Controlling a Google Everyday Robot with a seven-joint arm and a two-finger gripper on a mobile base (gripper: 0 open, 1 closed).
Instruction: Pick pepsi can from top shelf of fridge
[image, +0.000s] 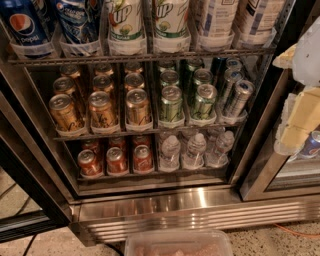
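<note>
The blue metal pepsi can (22, 25) stands upper left on the wire top shelf (140, 57); a clear plastic cup (31, 50) stops it sliding. My pale gripper (296, 125) hangs far right, and it's open.

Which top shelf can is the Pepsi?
The pepsi can, far left on the top shelf: blue, globe above the name; 7UP cans are white-green. The gripper is at the right edge.

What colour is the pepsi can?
The pepsi can is blue, camera view, top shelf left; gripper at right edge.
</note>
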